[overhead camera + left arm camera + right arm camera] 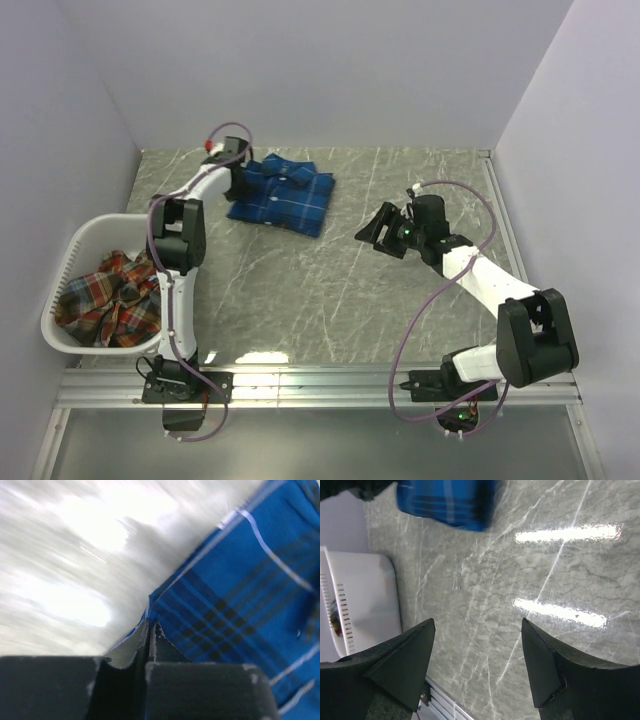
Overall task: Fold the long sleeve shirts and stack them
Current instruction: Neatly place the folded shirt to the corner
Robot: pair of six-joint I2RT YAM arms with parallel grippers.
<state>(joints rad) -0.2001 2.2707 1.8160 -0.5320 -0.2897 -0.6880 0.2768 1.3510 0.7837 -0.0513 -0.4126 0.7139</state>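
Note:
The royal blue plaid shirt (283, 193) lies folded on the marble table at the back, left of centre. My left gripper (238, 178) is at its left edge; in the left wrist view the jaws (150, 625) are pressed together on the edge of the blue cloth (240, 595). The red-orange plaid shirt (110, 295) lies crumpled in the white basket. My right gripper (376, 232) hovers open and empty over bare table right of the blue shirt; its wrist view shows the wide-apart fingers (477, 622) and the blue shirt (450, 502) at the top.
The white plastic laundry basket (75, 245) stands at the left table edge, also in the right wrist view (365, 600). Pale lavender walls close the back and both sides. A metal rail (320, 385) runs along the near edge.

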